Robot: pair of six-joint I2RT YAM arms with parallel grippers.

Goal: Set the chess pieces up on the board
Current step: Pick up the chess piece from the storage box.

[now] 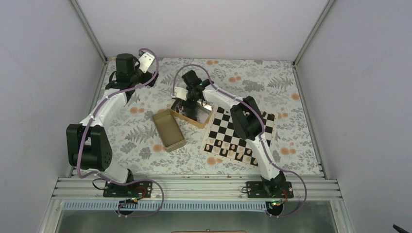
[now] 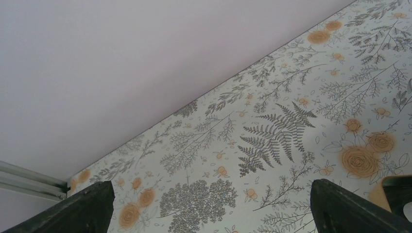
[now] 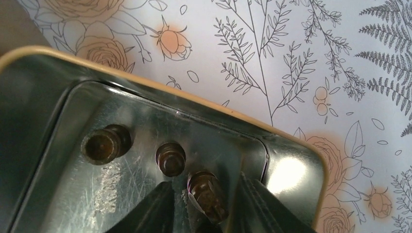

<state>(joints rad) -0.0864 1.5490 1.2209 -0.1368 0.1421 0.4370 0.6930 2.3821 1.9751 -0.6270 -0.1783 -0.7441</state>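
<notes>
Chess pieces [image 3: 171,158], three dark brown ones, stand on the shiny floor of an open golden tin [image 3: 194,97], close to its far corner: two stand apart from the tool and a third piece [image 3: 208,196] stands nearest the camera. The right gripper [image 3: 205,187] reaches down into that tin with a finger on each side of this third piece. The jaws stand apart around it, but from this close angle I cannot tell whether the pads press on the wood or are clear of it. The board [image 1: 221,121] lies flat on the flowered cloth [image 1: 272,82] just right of the tin, under the right arm's elbow. Small pieces stand along its near rows, too small to tell their colour. A second tin [image 1: 168,130] lies just left of the first, open side up. The left gripper [image 2: 212,187] hangs over the cloth near the far left corner, well away from board and tins, its fingers spread wide with nothing between them.
</notes>
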